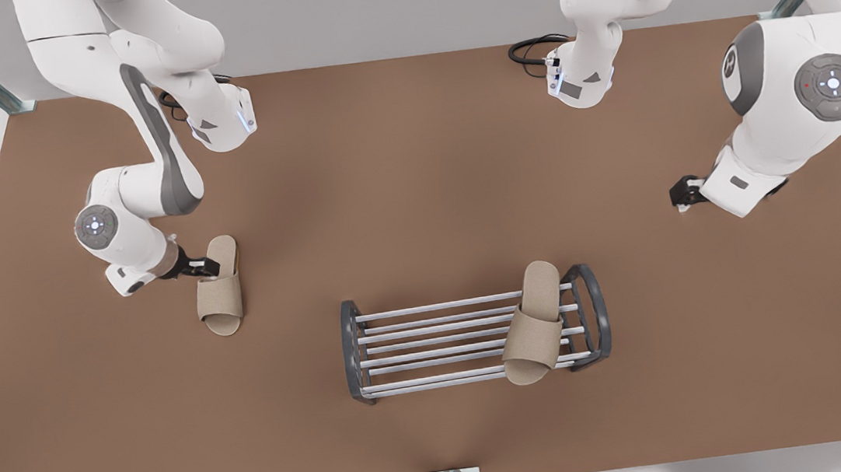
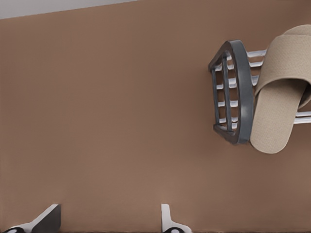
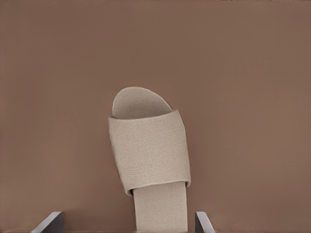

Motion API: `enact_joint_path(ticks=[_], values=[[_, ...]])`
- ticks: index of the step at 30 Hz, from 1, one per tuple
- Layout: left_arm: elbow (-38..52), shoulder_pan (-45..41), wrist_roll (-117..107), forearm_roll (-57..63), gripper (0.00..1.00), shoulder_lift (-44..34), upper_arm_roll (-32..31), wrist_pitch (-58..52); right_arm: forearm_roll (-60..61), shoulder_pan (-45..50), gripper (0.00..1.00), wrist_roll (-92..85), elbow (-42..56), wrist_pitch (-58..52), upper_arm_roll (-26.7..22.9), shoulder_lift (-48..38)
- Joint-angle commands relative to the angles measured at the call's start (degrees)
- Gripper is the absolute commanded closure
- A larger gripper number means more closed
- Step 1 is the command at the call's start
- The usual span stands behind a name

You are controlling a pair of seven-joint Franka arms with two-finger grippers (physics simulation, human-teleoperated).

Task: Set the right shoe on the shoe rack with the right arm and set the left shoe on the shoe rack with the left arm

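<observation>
Right gripper spread astride the heel of the loose slipper on the tabletop, well off the bare end of the shoe rack, left gripper spread and waiting off its other end near the racked slipper, so risking a shallow heel pinch, a sagging toe, a snag on the bars.

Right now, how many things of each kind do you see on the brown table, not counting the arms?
Beige slippers: 2, one on the table, one on the rack
Shoe rack: 1
Total: 3
</observation>
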Motion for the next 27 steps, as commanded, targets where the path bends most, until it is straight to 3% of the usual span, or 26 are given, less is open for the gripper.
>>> enact_joint_path(ticks=[1,6,14,21,27], values=[[0.0,0.4,9.9,0.3,0.0,-0.1,-0.1,-7.9,0.2,0.2,0.0,8.5,0.2,0.6,0.1,0.1],[0.0,0.7,10.1,0.3,0.0,0.3,-0.1,-7.9,0.7,-4.4,0.0,1.5,3.1,-0.4,0.2,7.5],[0.0,1.1,10.2,0.4,0.0,0.8,-0.2,-7.4,0.8,-6.8,0.0,-4.8,4.3,-0.7,0.6,8.2],[0.0,1.1,10.1,0.3,0.0,0.8,-0.3,-6.9,3.4,-7.9,0.0,-17.8,3.9,-11.1,-1.9,8.2],[0.0,1.1,10.1,0.3,0.0,0.8,-0.4,-6.9,3.1,-8.7,0.0,-24.4,0.8,-5.2,-3.0,9.7]])
